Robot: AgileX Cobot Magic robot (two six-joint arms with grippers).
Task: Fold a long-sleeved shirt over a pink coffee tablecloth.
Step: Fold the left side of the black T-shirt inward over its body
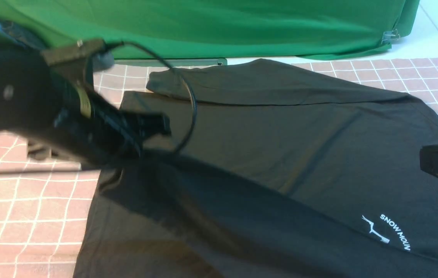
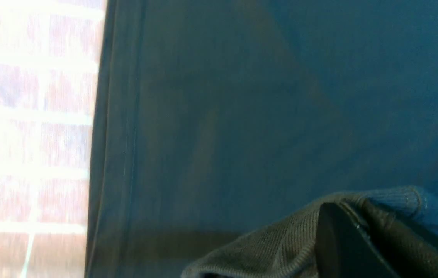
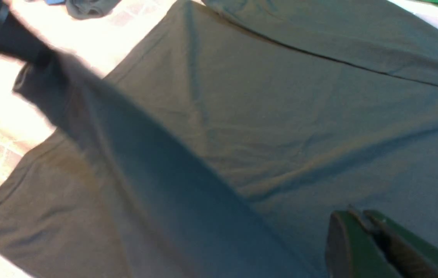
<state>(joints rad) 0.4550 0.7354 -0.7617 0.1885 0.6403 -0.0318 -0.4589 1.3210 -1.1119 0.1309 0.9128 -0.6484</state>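
Observation:
The black long-sleeved shirt (image 1: 280, 146) lies spread on the pink coffee tablecloth (image 1: 29, 200), with its white print (image 1: 393, 231) near the right. My left gripper (image 1: 161, 125) hovers over the shirt's left side, shut on a ribbed sleeve cuff (image 2: 273, 247). That sleeve (image 3: 145, 162) stretches taut and lifted from the body up to the left gripper (image 2: 358, 208). The other sleeve (image 1: 265, 83) lies folded across the far edge. My right gripper (image 1: 425, 160) is above the shirt's right side. In the right wrist view this gripper (image 3: 360, 216) is nearly shut.
A green backdrop fabric (image 1: 223, 27) hangs along the far side. A small dark garment (image 3: 87, 7) and a bit of blue cloth (image 3: 55, 2) lie on the tablecloth beyond the shirt's left edge. Pale floor (image 1: 435, 23) shows at the far right.

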